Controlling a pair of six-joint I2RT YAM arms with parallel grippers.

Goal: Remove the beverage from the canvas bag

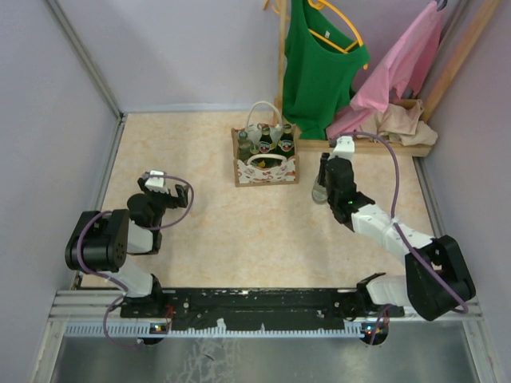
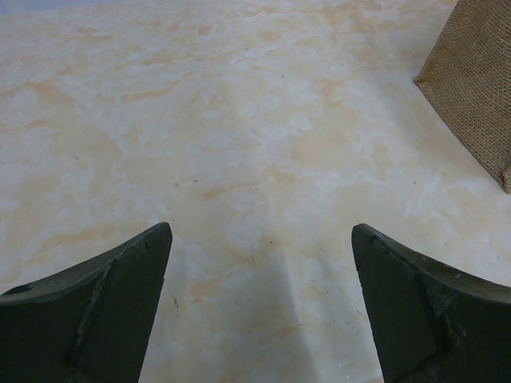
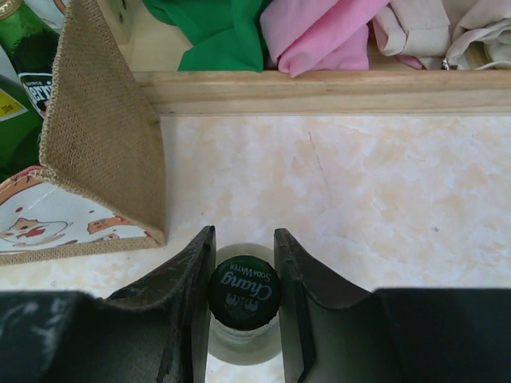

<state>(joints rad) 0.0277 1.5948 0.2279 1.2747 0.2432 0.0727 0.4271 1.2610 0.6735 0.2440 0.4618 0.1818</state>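
Right gripper [image 3: 243,239]: fingers clamped on the capped neck of a glass bottle [image 3: 243,299], just right of canvas bag [image 1: 266,169]. Judged heavy, rigid, slippery, breakable; best taken below the cap. Other bottles [image 1: 267,140] stand inside the bag. Left gripper [image 2: 259,239]: fingers apart, empty, well left of the bag.

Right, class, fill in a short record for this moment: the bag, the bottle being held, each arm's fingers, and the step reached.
bag: small tan canvas bag with white handles, upright, other bottles inside
held item: glass bottle with a dark green cap, outside the bag, beside it
right fingers: shut on the bottle's neck
left fingers: open, empty, over the marbled beige table
step: one beverage is out of the bag, not released
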